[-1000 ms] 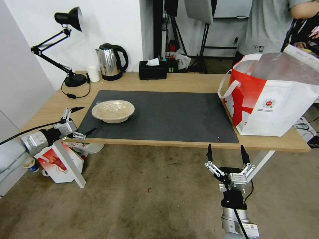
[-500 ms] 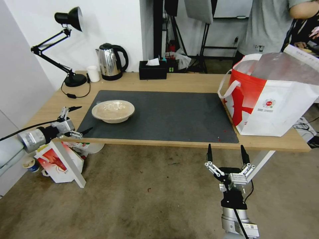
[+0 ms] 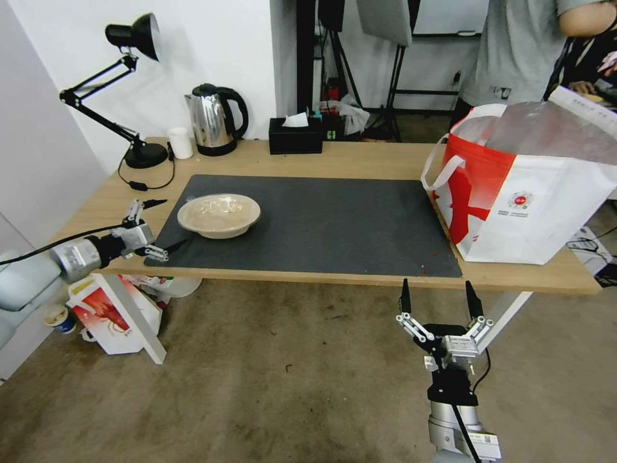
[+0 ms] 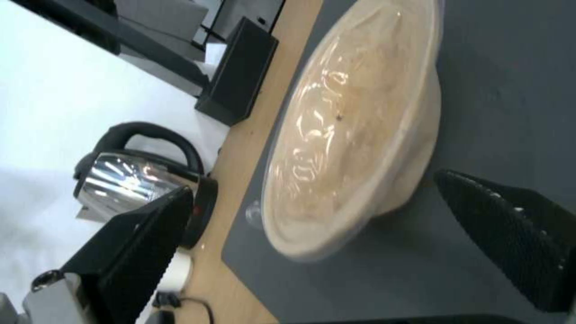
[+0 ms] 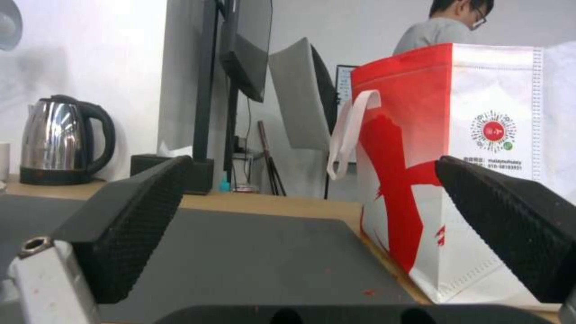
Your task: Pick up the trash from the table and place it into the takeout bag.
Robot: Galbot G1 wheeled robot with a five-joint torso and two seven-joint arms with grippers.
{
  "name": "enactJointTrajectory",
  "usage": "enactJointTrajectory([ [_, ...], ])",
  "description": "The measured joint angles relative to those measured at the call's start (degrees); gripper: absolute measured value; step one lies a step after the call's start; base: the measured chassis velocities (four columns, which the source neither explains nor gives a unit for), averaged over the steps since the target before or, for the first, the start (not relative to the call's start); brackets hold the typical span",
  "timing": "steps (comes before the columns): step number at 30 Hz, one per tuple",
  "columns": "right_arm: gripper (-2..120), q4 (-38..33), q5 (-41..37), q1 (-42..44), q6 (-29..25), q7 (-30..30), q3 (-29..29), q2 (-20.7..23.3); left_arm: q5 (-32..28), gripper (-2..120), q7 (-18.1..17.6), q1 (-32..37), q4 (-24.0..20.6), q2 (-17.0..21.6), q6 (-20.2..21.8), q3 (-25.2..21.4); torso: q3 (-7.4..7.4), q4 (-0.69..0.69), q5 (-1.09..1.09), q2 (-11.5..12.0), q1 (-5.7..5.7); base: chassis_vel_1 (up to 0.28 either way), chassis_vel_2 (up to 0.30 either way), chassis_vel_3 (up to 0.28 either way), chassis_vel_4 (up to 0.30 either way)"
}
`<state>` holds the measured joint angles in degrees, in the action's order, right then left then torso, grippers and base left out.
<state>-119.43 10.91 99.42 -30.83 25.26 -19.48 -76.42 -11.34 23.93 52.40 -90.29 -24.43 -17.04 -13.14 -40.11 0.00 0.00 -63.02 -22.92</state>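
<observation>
Your left claw (image 3: 156, 224), jaws wide, sits left-centre of frame with the shallow beige bowl (image 3: 219, 215) just to its right on the tabletop (image 3: 360, 159) mat; right claw (image 3: 439, 299), also wide, is farther off.

Steel kettle (image 3: 215, 119), small white cup (image 3: 180, 143), black desk lamp (image 3: 132, 90), black tissue box (image 3: 295, 136) along worktop's far edge; crayfish-print bag (image 3: 112, 315) on floor.

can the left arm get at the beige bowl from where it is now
Probably yes. The left gripper is open beside the beige bowl, jaws facing its rim, with only bare mat between them.
</observation>
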Motion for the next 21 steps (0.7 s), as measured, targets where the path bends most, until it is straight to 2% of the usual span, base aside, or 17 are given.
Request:
enactJointTrajectory([
  [12, 100, 0.00, 0.00, 0.00, 0.00, 0.00, 0.00, 0.00, 2.59, 100, 0.54, -5.24, 1.33, -2.47, 0.59, 5.27, 0.00, 0.01, 0.00, 0.00, 0.00, 0.000, 0.000, 0.000, 0.000],
  [21, 100, 0.00, 0.00, 0.00, 0.00, 0.00, 0.00, 0.00, 4.38, 100, 1.01, -6.62, 2.73, -5.03, 0.62, 7.18, 0.00, 0.01, 0.00, 0.00, 0.00, 0.000, 0.000, 0.000, 0.000],
])
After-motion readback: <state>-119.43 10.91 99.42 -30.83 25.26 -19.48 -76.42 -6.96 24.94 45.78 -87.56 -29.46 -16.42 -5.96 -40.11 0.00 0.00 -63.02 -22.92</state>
